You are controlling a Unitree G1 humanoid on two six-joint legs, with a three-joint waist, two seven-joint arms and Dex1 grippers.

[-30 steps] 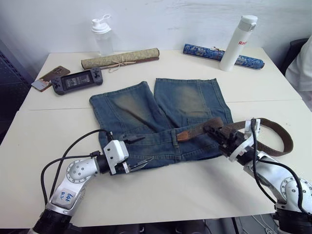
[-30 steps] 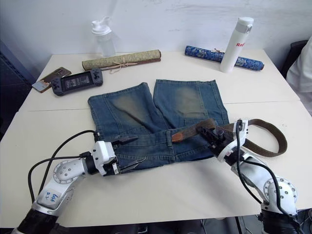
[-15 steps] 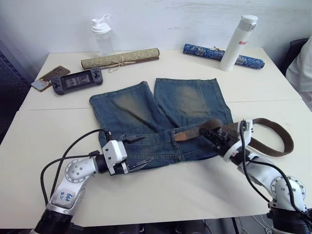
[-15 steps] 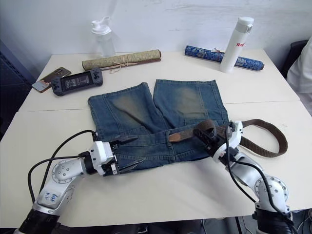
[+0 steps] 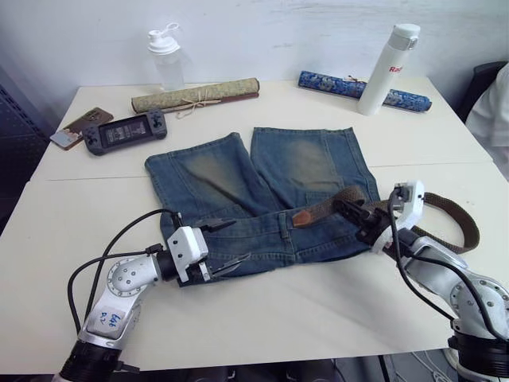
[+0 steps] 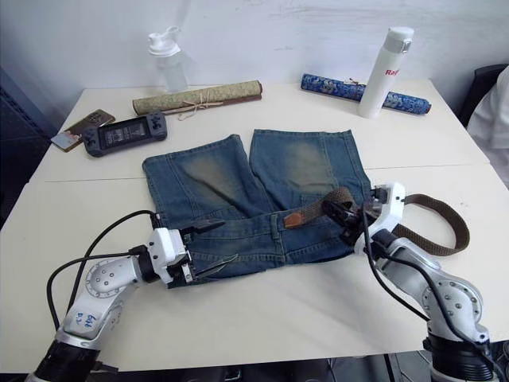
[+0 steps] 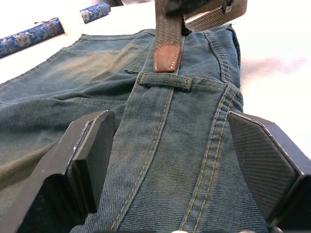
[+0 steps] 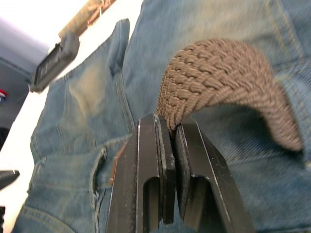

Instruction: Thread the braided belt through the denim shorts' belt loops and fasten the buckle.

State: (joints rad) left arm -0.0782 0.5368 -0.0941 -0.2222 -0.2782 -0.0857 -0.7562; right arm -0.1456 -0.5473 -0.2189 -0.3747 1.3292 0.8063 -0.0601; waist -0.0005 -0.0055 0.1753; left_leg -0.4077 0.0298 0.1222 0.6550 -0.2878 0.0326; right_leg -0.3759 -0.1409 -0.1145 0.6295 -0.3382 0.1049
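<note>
The denim shorts (image 5: pixel 262 187) lie flat mid-table, waistband toward me. My right gripper (image 5: pixel 355 215) is shut on the braided belt (image 8: pixel 218 68) a short way behind its brown leather tip (image 5: pixel 303 216), holding it arched over the right side of the waistband. In the left wrist view the tip (image 7: pixel 166 57) hangs just short of a belt loop (image 7: pixel 165 81). The rest of the belt curves in a loop (image 5: pixel 460 231) on the table to the right. My left gripper (image 5: pixel 219 245) is open, its fingers (image 7: pixel 92 155) either side of the waistband's left part. The buckle is hidden.
At the table's back stand a white bottle (image 5: pixel 387 68), a blue patterned roll (image 5: pixel 350 86), a rolled tan mat (image 5: pixel 195 95) and a clear shaker bottle (image 5: pixel 167 60). A game controller (image 5: pixel 126 131) and a phone (image 5: pixel 71 127) lie back left. A person's sleeve (image 5: pixel 495 103) shows at the right edge.
My right gripper has turned and moved slightly with the belt, so the leather tip has shifted a little right along the waistband. The left gripper has stayed put.
</note>
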